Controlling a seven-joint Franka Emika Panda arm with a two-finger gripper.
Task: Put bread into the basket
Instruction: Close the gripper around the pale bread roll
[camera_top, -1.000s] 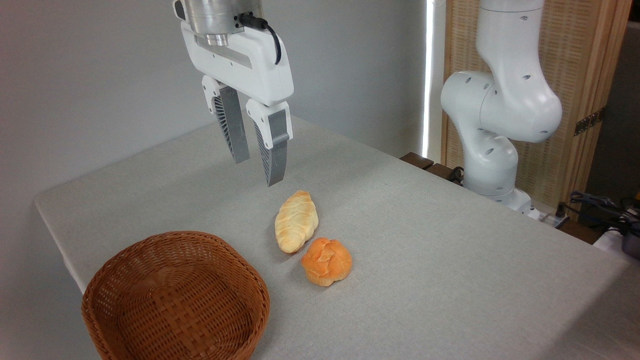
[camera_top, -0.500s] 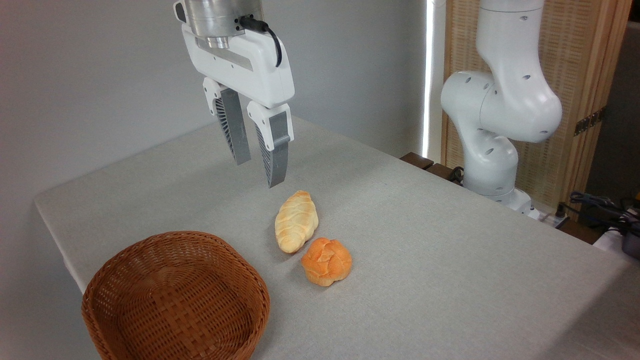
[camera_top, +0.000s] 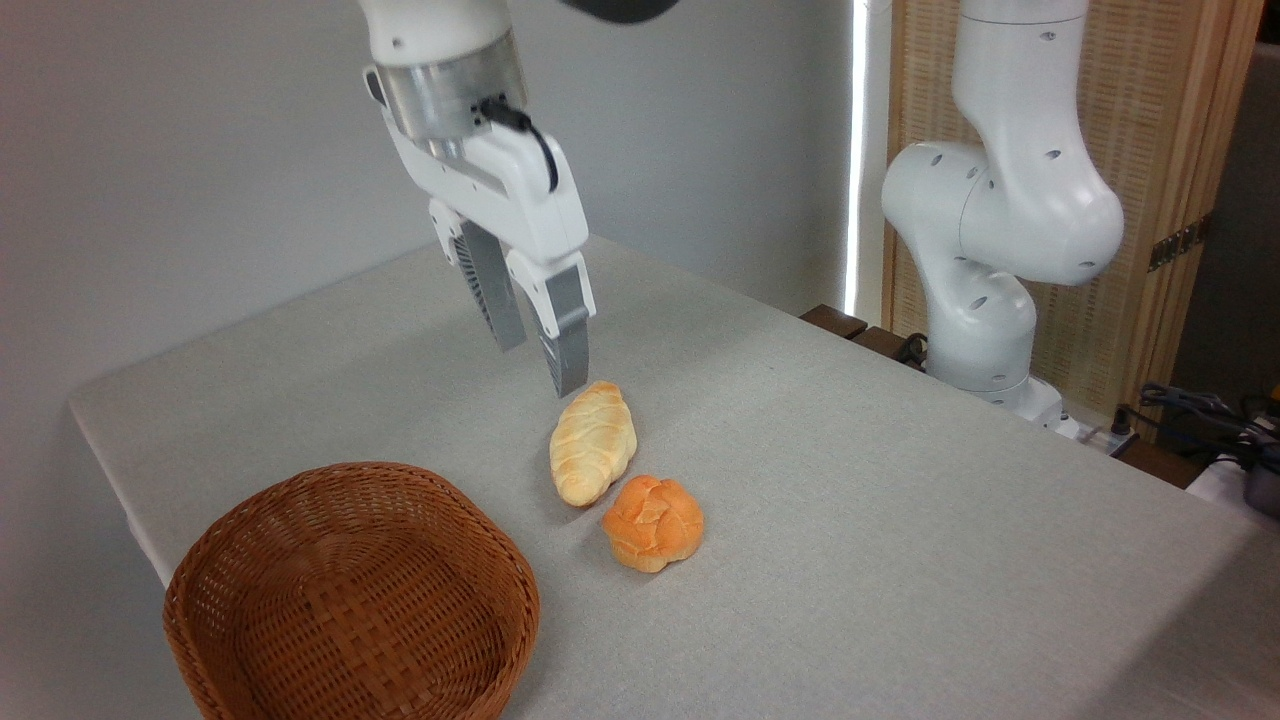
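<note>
Your gripper (camera_top: 541, 370) has come down since half a second ago. Before, its fingertips hung high above the table (camera_top: 850, 480). Now they are a little lower and a bit more to the right, and the tip of the nearer finger (camera_top: 566, 335) is still well above the height of the bread (camera_top: 592, 443). You can also see more of the white wrist at the top now, and the gripper leans a little, so the fingers point down and to the right.

The two fingers stand wide apart, with a wide gap between them, and they hold nothing. The gap looks about the same as before.

The bread has not moved. It lies flat on the table, near the middle, with one pointed end away from you and one toward you. The round orange bun (camera_top: 653, 522) is just beside its near end, a little to the right, and it has not moved either.

The basket (camera_top: 350, 595) is in the same spot at the front left corner of the table, well apart from the bread. Nothing is inside it.
</note>
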